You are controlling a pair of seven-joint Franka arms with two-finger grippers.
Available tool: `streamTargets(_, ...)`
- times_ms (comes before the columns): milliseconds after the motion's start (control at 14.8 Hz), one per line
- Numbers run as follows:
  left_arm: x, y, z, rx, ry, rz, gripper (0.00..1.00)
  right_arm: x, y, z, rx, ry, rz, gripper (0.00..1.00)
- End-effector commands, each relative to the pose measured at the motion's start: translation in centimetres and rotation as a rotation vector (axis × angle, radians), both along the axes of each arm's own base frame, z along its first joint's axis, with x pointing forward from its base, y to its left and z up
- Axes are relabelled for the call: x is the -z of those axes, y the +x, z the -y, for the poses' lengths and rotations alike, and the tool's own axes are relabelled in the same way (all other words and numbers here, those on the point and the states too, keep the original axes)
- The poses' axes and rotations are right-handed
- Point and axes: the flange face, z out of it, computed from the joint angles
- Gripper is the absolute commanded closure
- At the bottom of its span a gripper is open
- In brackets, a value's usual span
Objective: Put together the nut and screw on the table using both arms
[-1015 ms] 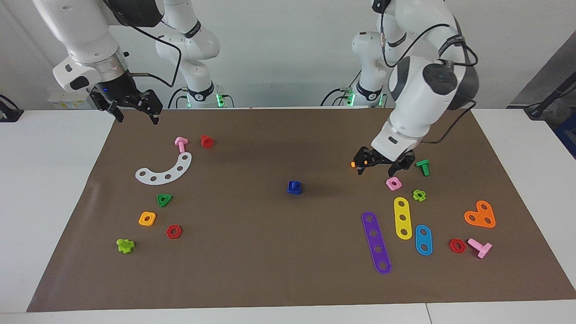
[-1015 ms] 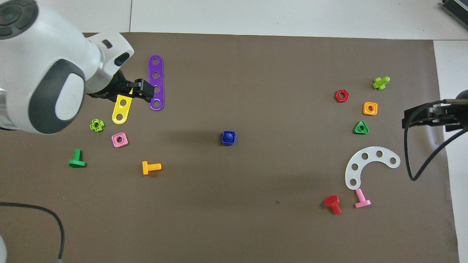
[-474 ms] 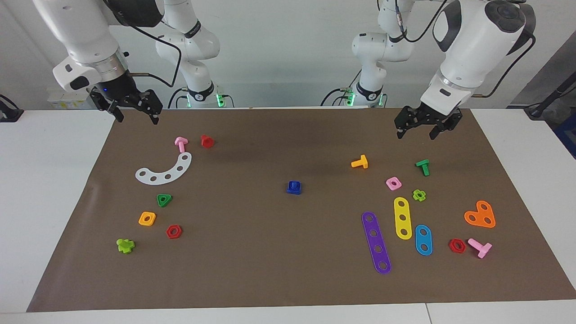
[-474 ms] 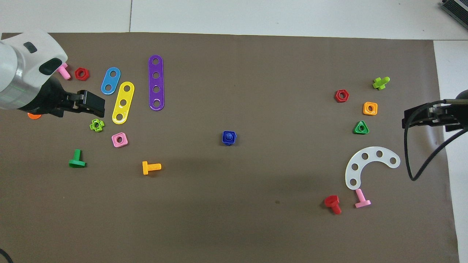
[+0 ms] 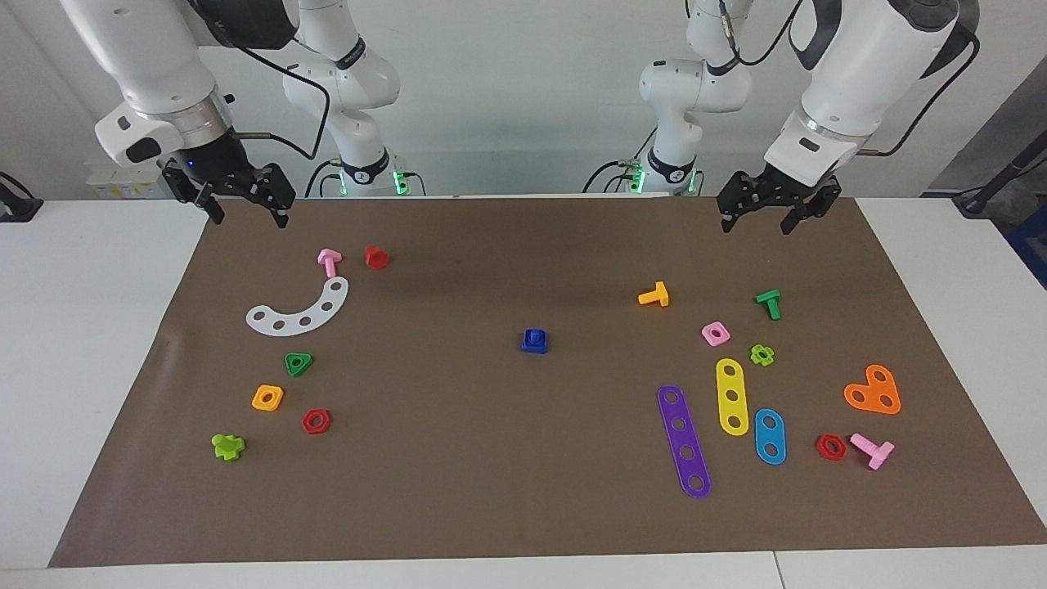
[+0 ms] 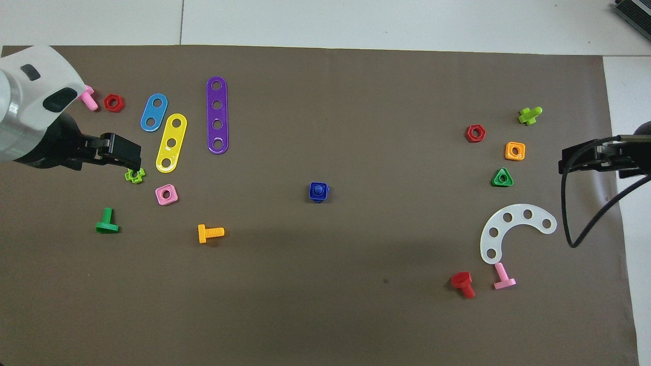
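With both grippers empty aloft, nut (image 5: 534, 342) on screw, mid-mat.

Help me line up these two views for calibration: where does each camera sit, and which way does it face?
Facing view: high across the table, looking at the robots; both arms show, left pincer and right pincer raised, open.
Overhead view: above the robots' end, looking steeply down; left pincer and right pincer enter at the sides.
Shared: the joined blue nut and screw, mid-mat, mirrored.

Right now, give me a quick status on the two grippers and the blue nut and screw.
Left gripper and right gripper open, raised, empty. Nut on screw, mid-mat, untouched. Nothing in the way.
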Motion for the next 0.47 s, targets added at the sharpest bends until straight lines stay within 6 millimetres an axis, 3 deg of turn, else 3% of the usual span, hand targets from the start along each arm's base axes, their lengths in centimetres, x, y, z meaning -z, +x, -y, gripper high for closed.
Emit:
streamTargets(0,-0.12,-1.27,-0.55,-0.047,0.030,-0.014,0.00,0.05,0.26,-1.06,-0.043,0.009,0.052,0.00)
streamTargets(203,0.82,-1.98,-1.03,-0.062,0.077,-0.028,0.00,0.10,0.44,-1.25,-0.048,0.009,0.066,0.00)
streamTargets(406,0.43,-1.83,-1.22,-0.057,0.078,-0.009,0.00,0.01,0.46,-1.16,-0.045,0.009,0.070,0.00)
